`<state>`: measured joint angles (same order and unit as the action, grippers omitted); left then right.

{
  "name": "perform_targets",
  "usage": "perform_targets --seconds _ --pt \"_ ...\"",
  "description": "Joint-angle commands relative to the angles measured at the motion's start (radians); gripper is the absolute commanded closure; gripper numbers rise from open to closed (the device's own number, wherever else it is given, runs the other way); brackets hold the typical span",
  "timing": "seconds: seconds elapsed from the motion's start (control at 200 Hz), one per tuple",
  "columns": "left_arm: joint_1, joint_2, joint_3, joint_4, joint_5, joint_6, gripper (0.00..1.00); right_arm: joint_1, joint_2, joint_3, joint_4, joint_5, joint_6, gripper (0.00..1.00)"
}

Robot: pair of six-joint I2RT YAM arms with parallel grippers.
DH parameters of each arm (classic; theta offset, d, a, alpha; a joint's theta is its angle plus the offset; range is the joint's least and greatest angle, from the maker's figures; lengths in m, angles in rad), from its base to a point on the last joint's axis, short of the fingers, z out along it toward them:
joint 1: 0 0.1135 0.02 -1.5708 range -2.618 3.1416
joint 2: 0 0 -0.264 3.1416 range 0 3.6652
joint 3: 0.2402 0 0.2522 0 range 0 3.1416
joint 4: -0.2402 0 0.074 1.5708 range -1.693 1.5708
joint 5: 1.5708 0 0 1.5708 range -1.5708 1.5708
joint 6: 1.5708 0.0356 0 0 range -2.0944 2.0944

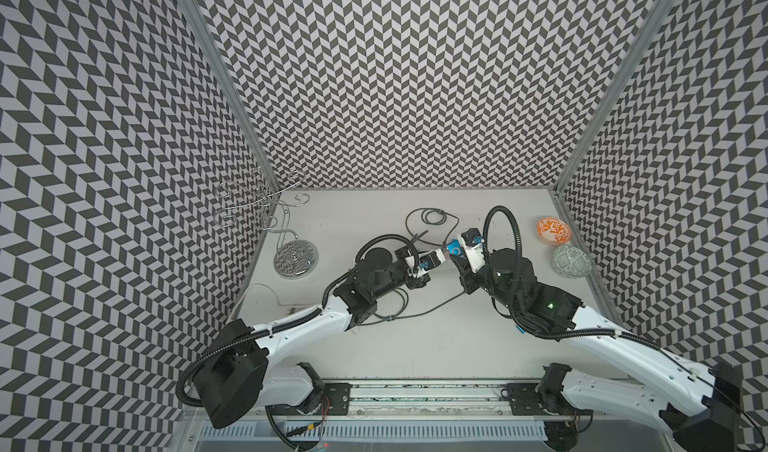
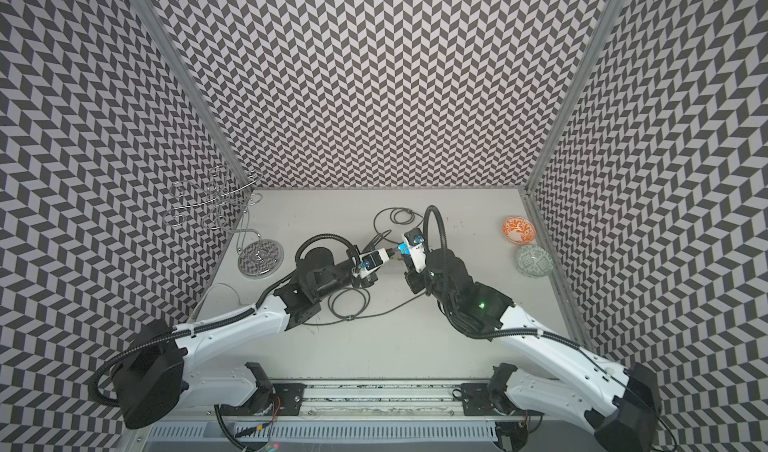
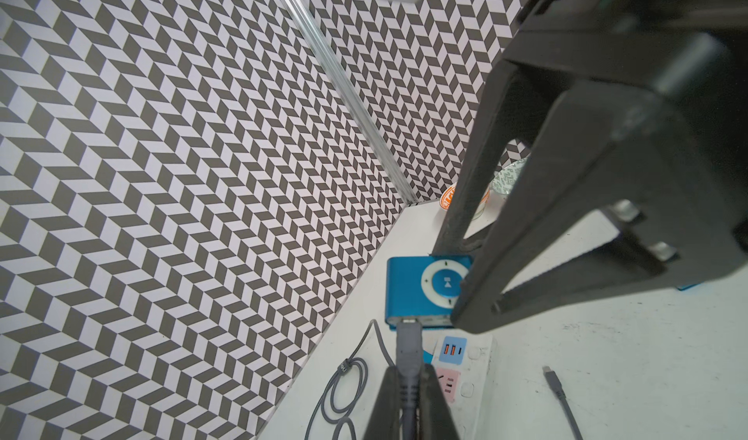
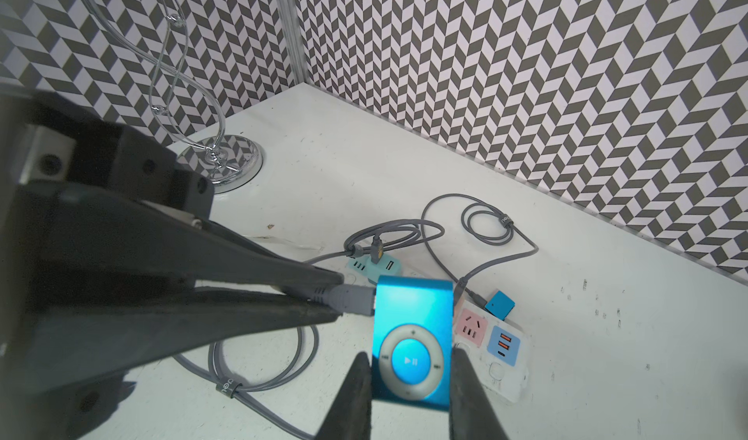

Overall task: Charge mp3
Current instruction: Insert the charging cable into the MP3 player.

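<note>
Right jaws clamp the player (image 4: 413, 336) by its side edges: light, stiff, slick, I reckon. Left jaws pinch the plug (image 4: 350, 299) by its rigid housing, tip at the port.

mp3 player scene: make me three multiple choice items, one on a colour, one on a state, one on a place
1. What colour is the mp3 player?
A. red
B. blue
C. black

2. What is the left gripper doing?
A. open and empty
B. shut on the cable plug
C. shut on a bowl

3. Where is the orange bowl?
A. beside the green patterned bowl
B. in the left gripper
C. on top of the mp3 player

Answers:
1 B, its case shows blue in both wrist views.
2 B, it pinches the grey plug right at the player's edge.
3 A, both top views show the two bowls side by side.
</note>
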<state>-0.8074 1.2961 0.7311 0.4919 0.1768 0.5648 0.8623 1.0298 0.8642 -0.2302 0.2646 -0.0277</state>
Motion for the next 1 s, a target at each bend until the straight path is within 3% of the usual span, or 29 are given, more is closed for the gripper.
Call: perform_targets --seconds 0.0,0.366,0.511,0.616,0.731,0.781,0.901,0.996 --pt "0.003 0.033 0.052 0.055 -0.03 0.026 1.0 0.103 0.034 0.002 0.08 -0.294 -0.051 0.99" --pt "0.038 0.066 0.115 0.07 -0.019 0.027 1.0 0.118 0.1 0.028 0.136 -0.304 0.004 0.99" --pt "0.059 0.075 0.127 0.047 -0.017 0.043 1.0 0.105 0.116 0.058 0.13 -0.145 0.077 1.0" --pt "0.09 0.071 0.132 0.032 -0.003 0.024 1.0 0.035 0.118 0.088 0.13 -0.136 0.131 1.0" --pt "0.124 0.047 0.134 0.03 0.015 0.008 0.87 -0.062 0.172 0.156 0.115 -0.162 0.168 1.0" --pt "0.135 0.036 0.14 0.027 0.018 0.004 0.72 -0.097 0.214 0.195 0.099 -0.17 0.173 1.0" --pt "0.163 0.008 0.154 0.027 0.026 -0.011 0.54 -0.144 0.317 0.289 0.082 -0.184 0.172 1.0" --pt "0.187 -0.022 0.157 0.033 0.024 -0.03 0.47 -0.182 0.405 0.374 0.105 -0.203 0.181 1.0"
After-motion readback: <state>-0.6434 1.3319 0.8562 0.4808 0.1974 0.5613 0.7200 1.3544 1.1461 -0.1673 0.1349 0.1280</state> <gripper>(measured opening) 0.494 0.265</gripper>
